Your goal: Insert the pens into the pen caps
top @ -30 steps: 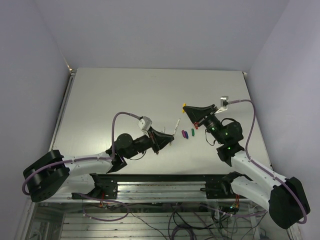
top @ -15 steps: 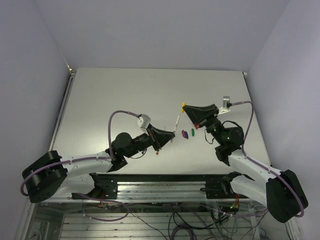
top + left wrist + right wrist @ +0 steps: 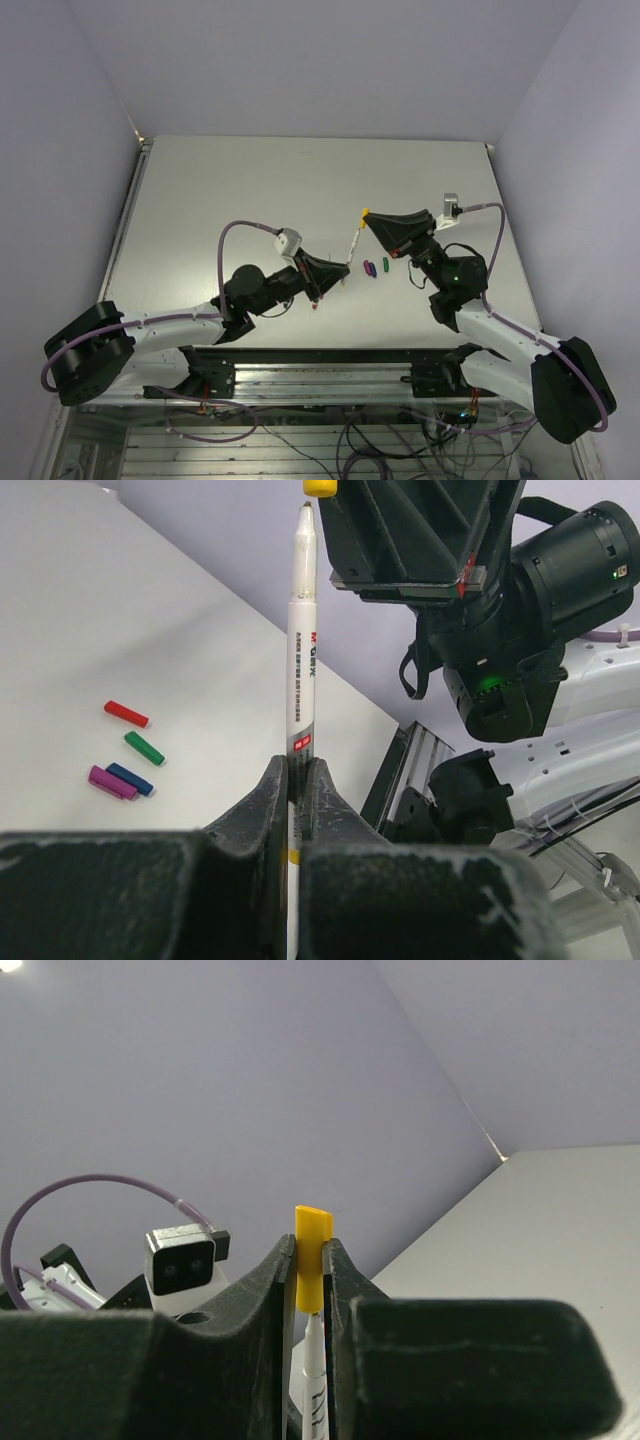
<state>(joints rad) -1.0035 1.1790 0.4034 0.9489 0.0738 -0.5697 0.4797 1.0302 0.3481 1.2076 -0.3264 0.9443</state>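
Your pen [image 3: 302,630] stands upright in the air above the table, its tip right at the mouth of the yellow cap [image 3: 311,1228]; you cannot tell whether the tip is inside. Your left gripper [image 3: 298,772] pinches the pen's lower barrel, and your right gripper [image 3: 310,1255] pinches the yellow cap from both sides. On the table [image 3: 250,190] lie the red cap [image 3: 127,713], green cap [image 3: 144,747], blue cap [image 3: 131,778] and magenta cap [image 3: 110,782], the last two touching.

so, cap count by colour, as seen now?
red cap: 1
green cap: 1
magenta cap: 1
blue cap: 1
yellow cap: 1
Total: 5
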